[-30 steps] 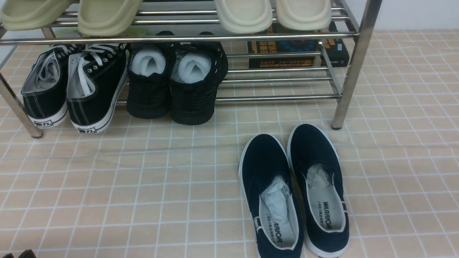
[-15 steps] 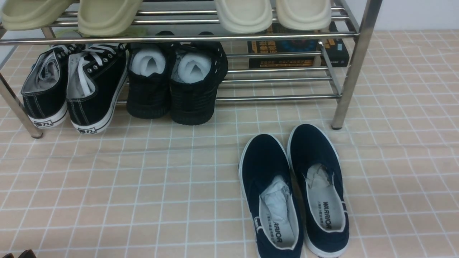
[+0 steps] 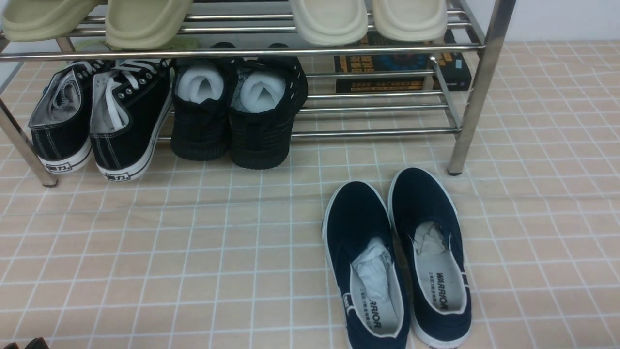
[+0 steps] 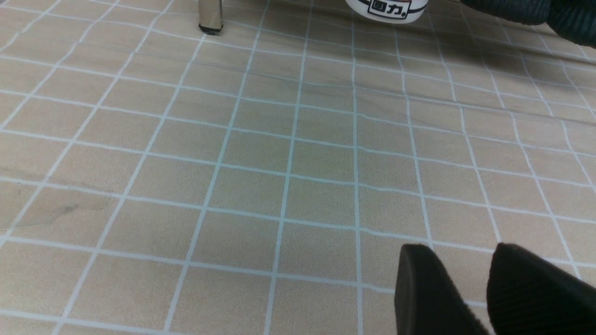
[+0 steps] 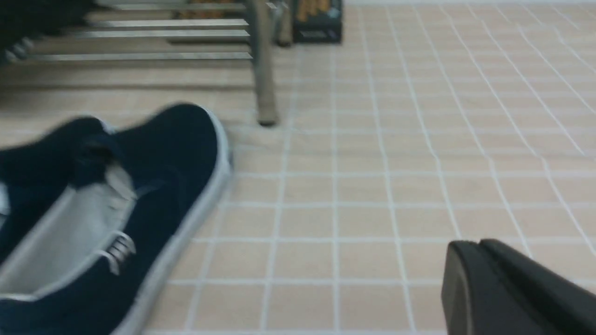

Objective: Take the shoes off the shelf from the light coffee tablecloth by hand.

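The shoes, a pair of navy slip-ons (image 3: 358, 218) with white soles and paper stuffing, lie side by side on the light coffee tablecloth (image 3: 193, 252). They are just in front of the shelf's right post (image 3: 477, 87), toes toward it. The right wrist view shows one of these shoes (image 5: 153, 153) close by, off to the side of my right gripper (image 5: 470, 246). That gripper is shut and empty. My left gripper (image 4: 460, 249) hovers open over bare cloth with nothing between its fingers. Only its dark tips (image 3: 29, 344) show in the front view, at the bottom left corner.
On the lower tier stand black lace-up sneakers (image 3: 97, 116) and all-black shoes (image 3: 237, 116). The top tier carries pale slippers (image 3: 145, 19) and cream slippers (image 3: 368, 17). A dark box (image 3: 402, 63) lies behind the shelf. The shelf's left foot (image 4: 209, 18) is ahead of my left gripper.
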Motion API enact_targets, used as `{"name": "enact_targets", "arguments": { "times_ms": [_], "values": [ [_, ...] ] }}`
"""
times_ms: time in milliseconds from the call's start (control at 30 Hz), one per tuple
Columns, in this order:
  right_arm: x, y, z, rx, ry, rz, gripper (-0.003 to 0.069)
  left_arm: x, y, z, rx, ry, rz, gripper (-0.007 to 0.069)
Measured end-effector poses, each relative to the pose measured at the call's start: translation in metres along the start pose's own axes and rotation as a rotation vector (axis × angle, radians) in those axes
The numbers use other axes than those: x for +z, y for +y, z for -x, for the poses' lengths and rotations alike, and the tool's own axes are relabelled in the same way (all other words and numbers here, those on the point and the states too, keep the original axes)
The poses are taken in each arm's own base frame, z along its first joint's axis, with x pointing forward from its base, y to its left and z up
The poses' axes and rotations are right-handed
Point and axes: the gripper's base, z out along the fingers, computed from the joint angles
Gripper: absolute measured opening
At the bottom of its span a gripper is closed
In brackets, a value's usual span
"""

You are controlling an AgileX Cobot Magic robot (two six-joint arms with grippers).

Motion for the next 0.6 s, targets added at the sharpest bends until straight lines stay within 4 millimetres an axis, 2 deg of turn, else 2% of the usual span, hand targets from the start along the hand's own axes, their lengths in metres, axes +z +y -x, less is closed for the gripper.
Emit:
{"name": "enact_targets", "arguments": {
  "times_ms": [267, 600],
  "values": [
    [0.004, -0.004, -0.024, 0.007, 0.065, -0.051, 0.0041, 0.000, 0.000, 0.000, 0.000, 0.000, 0.000, 0.0240],
    [0.004, -0.004, -0.024, 0.006, 0.051, -0.049, 0.0053, 0.000, 0.000, 0.000, 0.000, 0.000, 0.000, 0.0240]
  ]
}}
